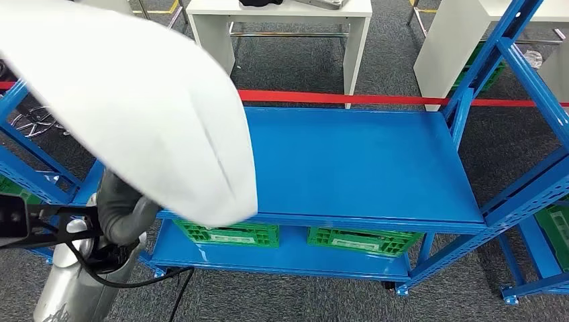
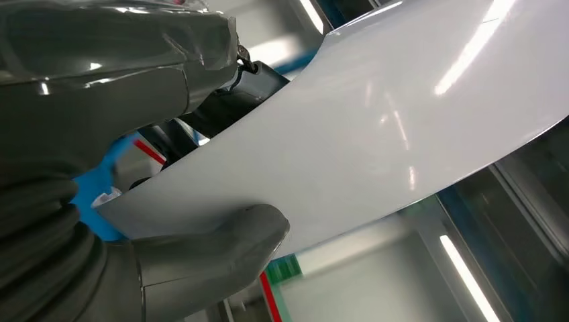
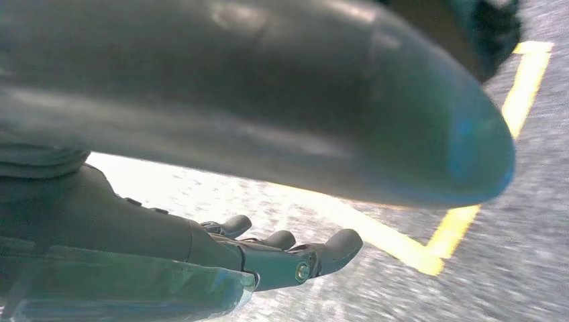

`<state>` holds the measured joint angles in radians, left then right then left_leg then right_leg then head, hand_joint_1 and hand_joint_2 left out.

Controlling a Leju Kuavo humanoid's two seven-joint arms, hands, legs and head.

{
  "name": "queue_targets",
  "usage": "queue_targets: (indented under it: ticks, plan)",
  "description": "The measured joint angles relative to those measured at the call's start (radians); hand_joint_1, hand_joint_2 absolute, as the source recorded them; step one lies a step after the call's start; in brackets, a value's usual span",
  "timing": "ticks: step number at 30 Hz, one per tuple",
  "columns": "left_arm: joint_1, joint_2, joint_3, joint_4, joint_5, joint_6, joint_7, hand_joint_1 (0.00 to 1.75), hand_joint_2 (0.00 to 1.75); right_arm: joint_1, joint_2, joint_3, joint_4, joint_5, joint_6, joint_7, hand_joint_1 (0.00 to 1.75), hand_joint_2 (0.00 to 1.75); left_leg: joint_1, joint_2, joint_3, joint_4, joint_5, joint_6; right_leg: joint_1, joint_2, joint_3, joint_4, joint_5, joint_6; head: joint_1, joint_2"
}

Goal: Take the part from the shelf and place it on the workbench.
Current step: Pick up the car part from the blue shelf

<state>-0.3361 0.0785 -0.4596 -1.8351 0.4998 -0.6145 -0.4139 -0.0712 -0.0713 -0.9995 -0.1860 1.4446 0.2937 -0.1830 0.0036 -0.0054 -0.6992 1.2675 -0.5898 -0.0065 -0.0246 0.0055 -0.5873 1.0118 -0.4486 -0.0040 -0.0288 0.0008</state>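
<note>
The white part sits in the left hand, lifted above the left end of the blue shelf; thumb and dark fingers clamp its edge from both sides. The right hand hangs over the floor, fingers apart, holding nothing.

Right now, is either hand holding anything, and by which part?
The left hand grips the large white curved glossy panel near one end, thumb on one face, fingers behind. The right hand holds nothing.
</note>
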Motion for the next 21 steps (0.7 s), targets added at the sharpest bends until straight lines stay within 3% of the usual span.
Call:
queue_targets:
  ticks: [1, 2, 4, 6, 7, 10, 12, 14, 16, 17, 18, 20, 21]
  plan:
    - [-0.006, -0.002, -0.017, -0.015, 0.007, -0.006, 0.002, 1.75, 1.75, 0.004, -0.002, -0.001, 0.000, -0.006, 0.003, 0.017, 0.00, 0.00, 0.001, 0.000, -0.013, 0.033, -0.008, 0.000, 0.001, 0.000, 0.000, 0.000, 0.000, 0.000, 0.000, 0.000]
    - [-0.011, -0.004, -0.030, -0.028, 0.008, -0.009, 0.003, 1.75, 1.75, 0.008, -0.006, -0.002, -0.001, -0.011, 0.006, 0.029, 0.00, 0.00, 0.001, 0.000, -0.005, 0.026, 0.004, 0.003, 0.002, -0.001, 0.000, 0.000, 0.000, 0.000, 0.000, 0.000]
    - [-0.023, -0.008, -0.049, -0.051, 0.008, -0.010, 0.006, 1.75, 1.75, 0.014, -0.012, -0.004, -0.003, -0.016, 0.012, 0.036, 0.00, 0.00, -0.001, 0.000, 0.064, -0.094, 0.065, 0.014, 0.004, 0.001, 0.001, 0.000, 0.001, 0.001, 0.000, 0.000]
    - [-0.037, -0.010, -0.061, -0.069, 0.008, -0.010, 0.008, 1.75, 1.75, 0.017, -0.015, -0.004, -0.006, -0.017, 0.013, 0.037, 0.00, 0.00, -0.006, 0.000, 0.132, -0.219, 0.105, 0.027, 0.008, 0.003, -0.001, 0.001, 0.005, 0.007, 0.000, 0.000]
    - [-0.042, -0.011, -0.066, -0.075, 0.008, -0.010, 0.008, 1.75, 1.75, 0.018, -0.016, -0.004, -0.006, -0.017, 0.013, 0.037, 0.00, 0.00, -0.010, 0.000, 0.146, -0.247, 0.111, 0.030, 0.008, 0.004, -0.002, 0.001, 0.008, 0.011, 0.000, 0.000]
    - [-0.049, -0.012, -0.075, -0.085, 0.009, -0.010, 0.008, 1.75, 1.75, 0.020, -0.018, -0.005, -0.007, -0.017, 0.013, 0.038, 0.00, 0.00, -0.013, 0.002, 0.146, -0.264, 0.125, 0.039, 0.007, 0.003, -0.008, -0.002, 0.015, 0.028, 0.001, 0.000]
    - [-0.054, -0.014, -0.082, -0.089, 0.009, -0.010, 0.008, 1.75, 1.75, 0.022, -0.018, -0.005, -0.007, -0.018, 0.014, 0.040, 0.00, 0.00, -0.009, 0.005, 0.143, -0.282, 0.146, 0.051, 0.008, 0.002, -0.028, 0.037, -0.021, 0.027, 0.003, 0.000]
    - [-0.057, -0.016, -0.089, -0.090, 0.010, -0.015, 0.008, 1.75, 1.75, 0.023, -0.021, -0.008, -0.009, -0.025, 0.015, 0.062, 0.00, 0.00, -0.011, 0.006, 0.128, -0.289, 0.164, 0.060, 0.007, 0.001, -0.071, 0.148, -0.095, 0.017, 0.006, 0.000]
    - [-0.060, -0.020, -0.102, -0.091, 0.009, -0.022, 0.012, 1.75, 1.75, 0.025, -0.027, -0.021, -0.016, -0.038, 0.026, 0.120, 0.00, 0.00, -0.014, 0.006, 0.106, -0.287, 0.180, 0.062, 0.006, 0.001, -0.098, 0.254, -0.144, 0.021, 0.007, 0.000]
    - [-0.064, -0.024, -0.112, -0.091, 0.006, -0.023, 0.017, 1.75, 1.75, 0.028, -0.031, -0.028, -0.023, -0.041, 0.038, 0.161, 0.00, 0.00, -0.014, 0.006, 0.096, -0.286, 0.187, 0.062, 0.006, 0.001, -0.089, 0.264, -0.146, 0.029, 0.007, 0.000]
    - [-0.069, -0.031, -0.123, -0.091, 0.002, -0.020, 0.024, 1.75, 1.75, 0.033, -0.036, -0.036, -0.034, -0.040, 0.055, 0.201, 0.00, 0.00, -0.015, 0.005, 0.085, -0.284, 0.194, 0.061, 0.004, 0.000, -0.061, 0.235, -0.133, 0.040, 0.007, 0.000]
    - [-0.082, -0.044, -0.146, -0.093, -0.009, -0.006, 0.039, 1.75, 1.75, 0.049, -0.046, -0.051, -0.080, -0.024, 0.116, 0.275, 0.00, 0.00, -0.016, 0.003, 0.066, -0.274, 0.205, 0.055, 0.001, -0.001, 0.034, 0.095, -0.100, 0.055, 0.008, 0.000]
    - [-0.090, -0.049, -0.157, -0.094, -0.013, 0.002, 0.044, 1.75, 1.75, 0.061, -0.048, -0.060, -0.118, -0.009, 0.158, 0.299, 0.00, 0.00, -0.017, 0.002, 0.058, -0.268, 0.209, 0.051, 0.001, 0.001, 0.073, 0.037, -0.090, 0.054, 0.007, 0.000]
